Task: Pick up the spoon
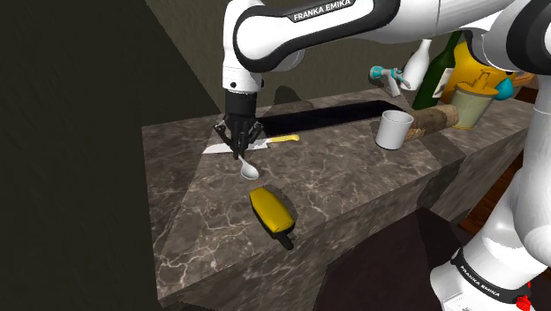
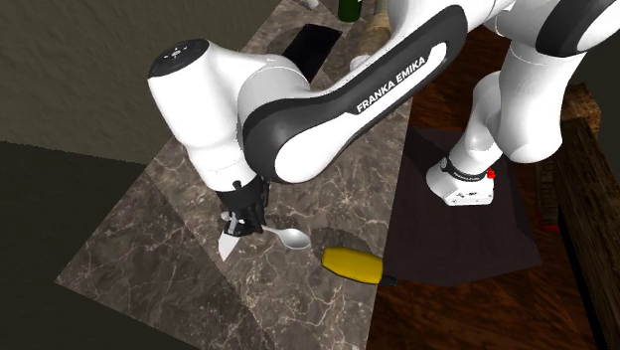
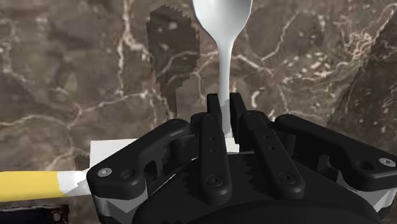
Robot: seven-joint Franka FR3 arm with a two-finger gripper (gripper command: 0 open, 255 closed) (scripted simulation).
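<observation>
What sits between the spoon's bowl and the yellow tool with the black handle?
Nothing. The shoulder view shows a bare strip of marble counter between the spoon and the yellow tool.

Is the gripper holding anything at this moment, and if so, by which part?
Yes: the gripper holds the white spoon by its handle, clasped between both fingers, bowl pointing away.

The white arm [image 1: 291,31] arches over and drops its wrist straight down, so the black gripper [image 3: 223,105] points downward. Its fingers [image 3: 213,127] clasp the spoon [image 3: 224,44] by the handle, and the bowl juts out beyond the jaws.
</observation>
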